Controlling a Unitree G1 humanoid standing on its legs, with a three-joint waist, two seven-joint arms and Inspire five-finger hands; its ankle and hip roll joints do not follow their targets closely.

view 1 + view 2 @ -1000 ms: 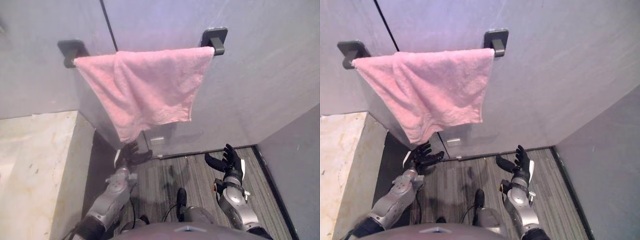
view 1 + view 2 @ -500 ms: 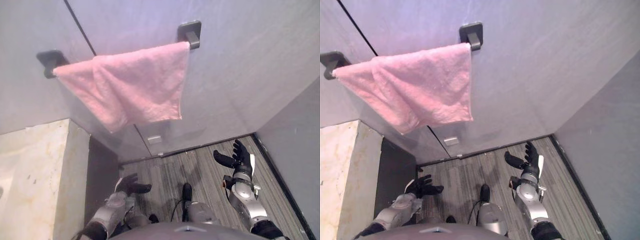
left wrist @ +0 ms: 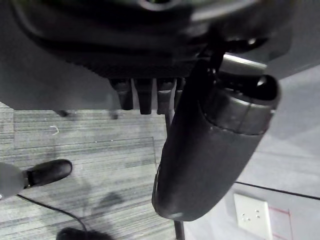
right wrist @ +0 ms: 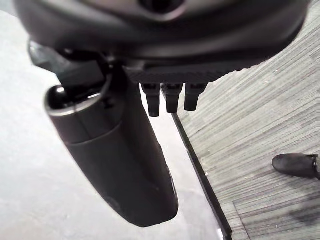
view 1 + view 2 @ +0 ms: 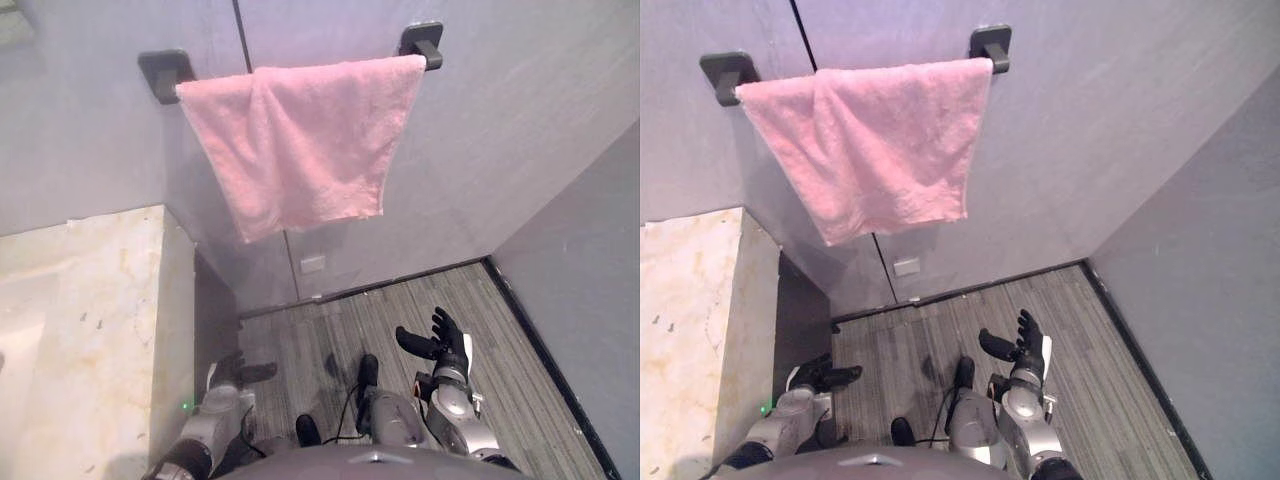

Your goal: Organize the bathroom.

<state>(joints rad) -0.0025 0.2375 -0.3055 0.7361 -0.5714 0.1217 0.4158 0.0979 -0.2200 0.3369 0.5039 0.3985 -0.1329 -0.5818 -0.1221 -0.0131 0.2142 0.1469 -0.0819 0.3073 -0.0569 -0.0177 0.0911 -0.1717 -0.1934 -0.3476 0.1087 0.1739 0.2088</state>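
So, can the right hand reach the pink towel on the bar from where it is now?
Probably not yet. The right hand hangs open low over the floor, while the pink towel hangs high on the wall bar. Nothing stands between them, so the arm would just need to rise.

You see a grey rail (image 5: 300, 68) on the wall carrying a pink towel (image 5: 300, 140), draped over it unevenly; below lies a striped grey floor (image 5: 420, 310).
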